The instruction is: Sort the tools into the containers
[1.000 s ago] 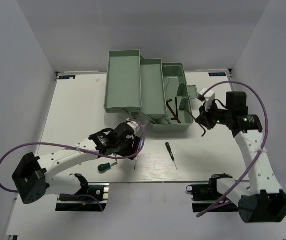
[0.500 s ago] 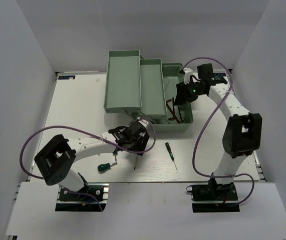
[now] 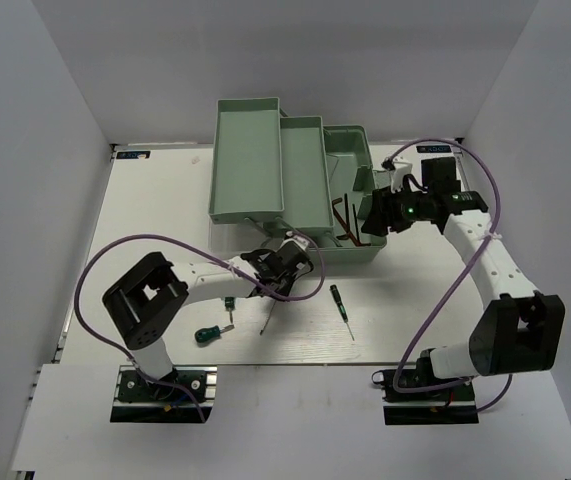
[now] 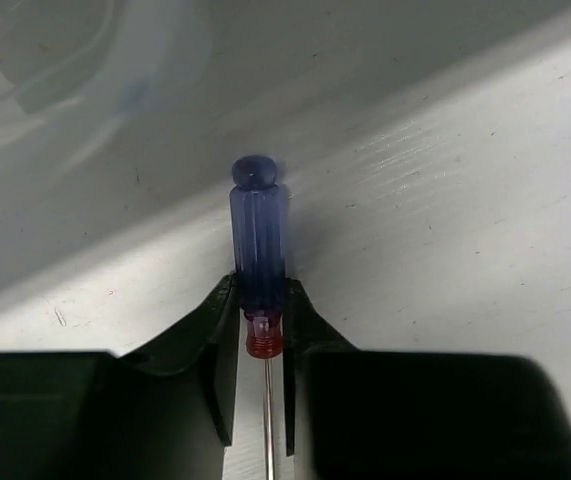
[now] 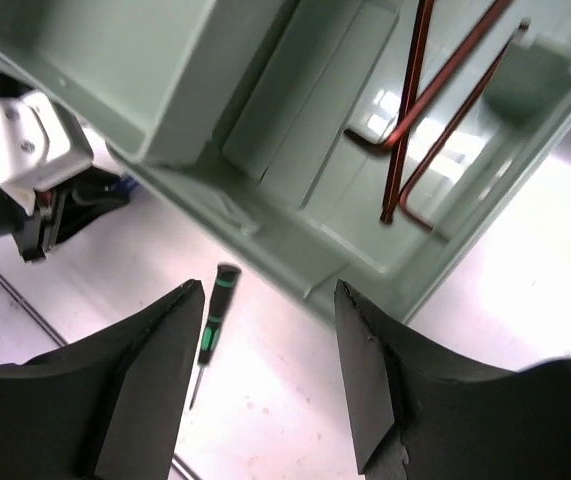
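Reaching low just in front of the mint plastic toolbox [image 3: 350, 257], the left pincer [image 4: 260, 322] was clamped on the fluted blue-handled screwdriver [image 4: 257, 240]. Its elbow bent, the right pincer [image 5: 267, 300] hung apart over the toolbox's L-shaped hex keys [image 5: 420, 120].

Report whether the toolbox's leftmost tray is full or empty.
Empty: the top view shows only bare green floor inside the leftmost tray.
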